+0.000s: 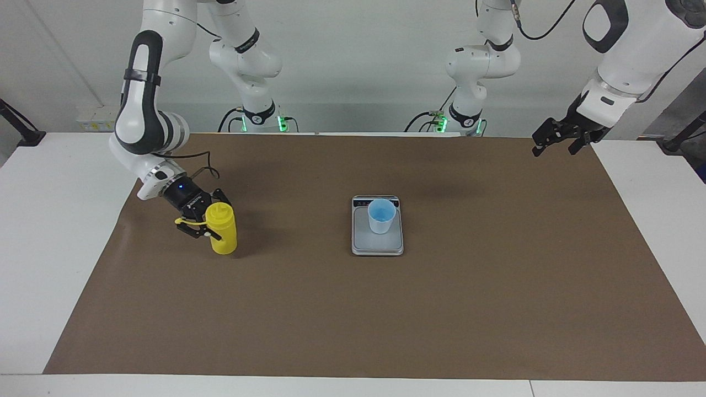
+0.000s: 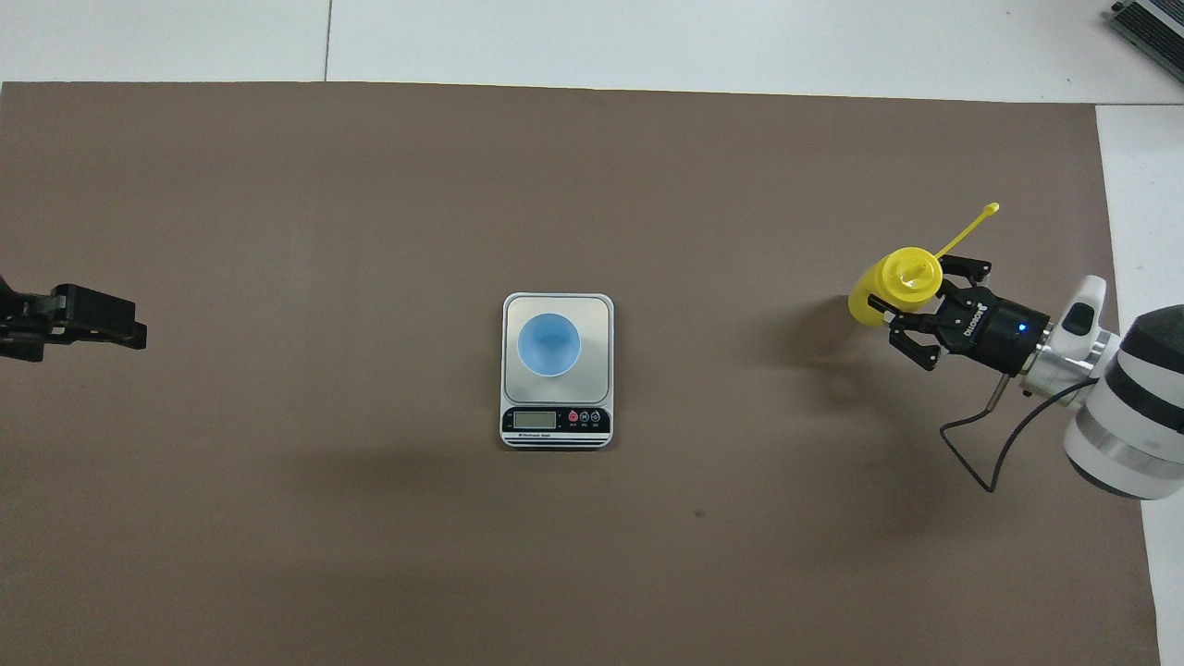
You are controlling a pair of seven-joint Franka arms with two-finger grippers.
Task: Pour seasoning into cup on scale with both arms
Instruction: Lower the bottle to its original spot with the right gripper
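The yellow seasoning bottle [image 1: 222, 231] [image 2: 905, 276] stands upright toward the right arm's end of the table, its base at or just above the brown mat. My right gripper [image 1: 212, 223] [image 2: 902, 289] is shut on its body from the side. The bottle's thin cap strap [image 2: 967, 227] sticks out away from the robots. The light-blue cup [image 1: 380, 216] [image 2: 548, 344] stands on the silver scale [image 1: 377, 246] [image 2: 555, 421] in the middle of the mat, well apart from the bottle. My left gripper [image 1: 554, 138] [image 2: 102, 324] waits open and holds nothing, raised over the mat's edge at the left arm's end.
A brown mat [image 1: 441, 309] covers most of the white table [image 1: 55, 220]. The scale's display strip [image 2: 536, 420] faces the robots. Nothing else lies on the mat.
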